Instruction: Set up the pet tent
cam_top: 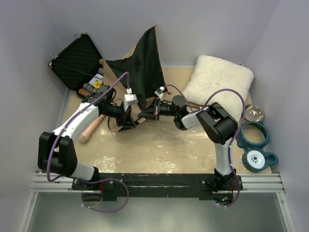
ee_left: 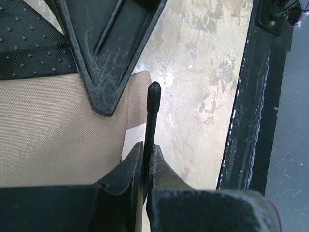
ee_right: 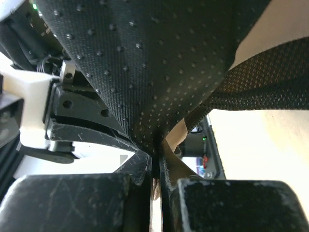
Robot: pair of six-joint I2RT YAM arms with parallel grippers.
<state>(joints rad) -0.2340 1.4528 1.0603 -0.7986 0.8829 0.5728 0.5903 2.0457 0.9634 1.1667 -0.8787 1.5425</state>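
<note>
Barely begun: pet tent (cam_top: 140, 65) slack at upper centre; left gripper (ee_left: 147, 150) clamped on 1 pole (ee_left: 153, 111), right gripper (ee_right: 155, 157) pinching its fabric.

The right gripper (ee_right: 155, 157) sits at the bottom. Its two dark fingers (ee_right: 130, 169) are pressed close together, and they pinch a fold of the tent (ee_right: 159, 63). The tent cloth is black with lots of tiny dots and fills most of the top. It comes down to a point right where the fingers meet. A little tan cloth peeks out just beside the pinch. A black strip runs off to the right. On the left is the white and black end of the left arm (ee_right: 29, 96). The table (ee_right: 260, 145) looks very bright.
</note>
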